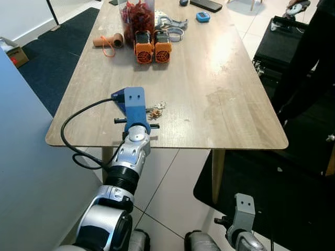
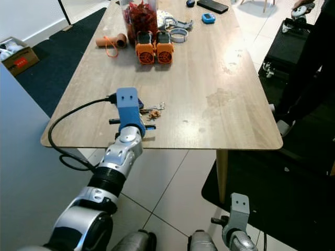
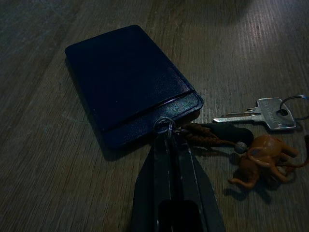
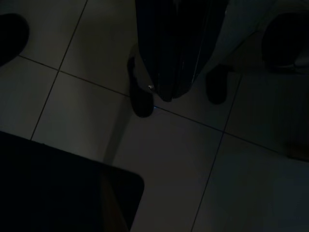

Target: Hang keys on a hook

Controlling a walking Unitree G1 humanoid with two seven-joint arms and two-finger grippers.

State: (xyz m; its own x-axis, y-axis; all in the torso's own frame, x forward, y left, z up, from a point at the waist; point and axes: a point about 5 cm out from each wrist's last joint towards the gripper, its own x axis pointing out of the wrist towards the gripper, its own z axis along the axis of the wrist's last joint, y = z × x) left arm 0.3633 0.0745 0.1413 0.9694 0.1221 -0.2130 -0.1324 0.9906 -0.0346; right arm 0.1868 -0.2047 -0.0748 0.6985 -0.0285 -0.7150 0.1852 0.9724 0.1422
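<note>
Left gripper (image 3: 166, 140) pressed closed at key ring (image 3: 164, 124) beside dark card holder (image 3: 126, 82) (likely for lifting keys (image 1: 155, 110) off table (image 1: 220, 73)). Right gripper (image 4: 166, 94) hung idle, fingers together.

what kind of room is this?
Probably a workroom or office rather than a lived-in home: a long wooden table cluttered with orange battery packs and tape rolls, tiled floor, dark carpet.
</note>
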